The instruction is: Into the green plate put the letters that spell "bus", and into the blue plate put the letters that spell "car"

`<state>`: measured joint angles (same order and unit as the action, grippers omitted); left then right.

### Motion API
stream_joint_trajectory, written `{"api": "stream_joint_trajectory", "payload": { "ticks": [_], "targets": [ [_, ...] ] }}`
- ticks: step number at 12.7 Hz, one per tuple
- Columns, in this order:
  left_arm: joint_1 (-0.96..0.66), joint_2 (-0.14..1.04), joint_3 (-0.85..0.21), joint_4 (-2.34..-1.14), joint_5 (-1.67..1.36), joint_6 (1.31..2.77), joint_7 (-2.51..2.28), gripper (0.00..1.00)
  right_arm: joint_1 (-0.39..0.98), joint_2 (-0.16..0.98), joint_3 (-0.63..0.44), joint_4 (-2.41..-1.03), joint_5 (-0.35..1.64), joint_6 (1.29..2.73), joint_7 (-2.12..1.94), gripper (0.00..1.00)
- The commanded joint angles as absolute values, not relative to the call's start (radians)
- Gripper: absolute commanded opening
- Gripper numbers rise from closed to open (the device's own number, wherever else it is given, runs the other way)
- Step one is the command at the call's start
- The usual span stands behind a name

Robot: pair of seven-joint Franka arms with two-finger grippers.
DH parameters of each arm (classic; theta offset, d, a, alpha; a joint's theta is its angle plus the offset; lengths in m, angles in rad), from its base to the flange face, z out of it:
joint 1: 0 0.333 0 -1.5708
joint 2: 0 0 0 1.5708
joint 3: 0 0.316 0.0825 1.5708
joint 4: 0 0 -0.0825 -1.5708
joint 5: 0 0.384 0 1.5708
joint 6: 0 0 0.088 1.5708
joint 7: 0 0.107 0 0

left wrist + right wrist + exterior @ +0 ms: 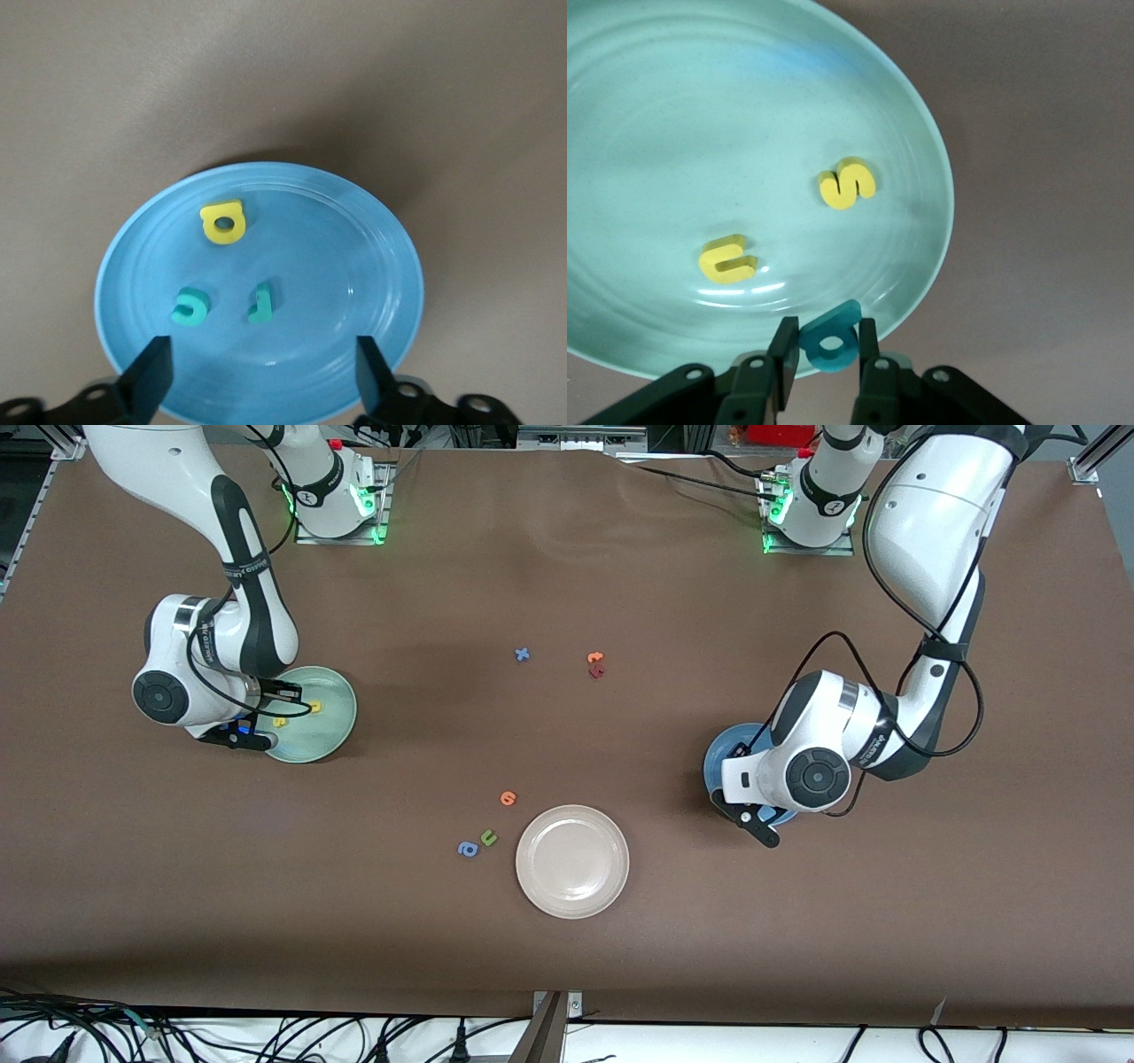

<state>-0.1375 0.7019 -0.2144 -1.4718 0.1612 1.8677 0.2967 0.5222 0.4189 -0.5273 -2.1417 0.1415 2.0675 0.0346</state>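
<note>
At the right arm's end I see the green plate (921, 142) holding the yellow "u" (727, 259) and yellow "s" (847, 183). My right gripper (824, 350) hangs over its rim, fingers pinched on the teal "b" (830, 337). At the left arm's end, the blue plate (372, 239) holds the yellow "a" (221, 222), teal "c" (190, 306) and teal "r" (261, 302). My left gripper (261, 376) hovers above them, fingers spread wide, holding nothing.

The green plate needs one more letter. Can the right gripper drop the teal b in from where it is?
Probably yes. The right gripper, shut on the teal b, hangs over the green plate at its rim; the yellow u and yellow s leave bare plate below.
</note>
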Motion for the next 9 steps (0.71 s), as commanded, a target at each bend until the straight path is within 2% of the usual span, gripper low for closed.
{"api": "stream_joint_trajectory", "payload": {
  "ticks": [1, 3, 6, 9],
  "targets": [
    [-0.133, 0.591, -0.212, -1.496, 0.07, 1.795, 0.252, 1.0, 0.528, 0.353, -0.531, -2.148, 0.153, 2.053, 0.031, 0.98],
    [-0.133, 0.52, -0.21, -1.49, 0.037, 1.74, 0.168, 1.0, 0.528, 0.336, -0.532, -2.067, 0.152, 1.96, 0.038, 0.98],
    [-0.133, 0.379, -0.209, -1.489, 0.035, 1.622, 0.0, 1.0, 0.528, 0.327, -0.56, -1.851, 0.15, 1.719, 0.038, 0.98],
    [-0.082, 0.234, -0.166, -1.499, 0.012, 1.6, -0.005, 1.0, 0.529, 0.322, -0.569, -1.622, 0.14, 1.518, 0.038, 0.98]
  ]
}}
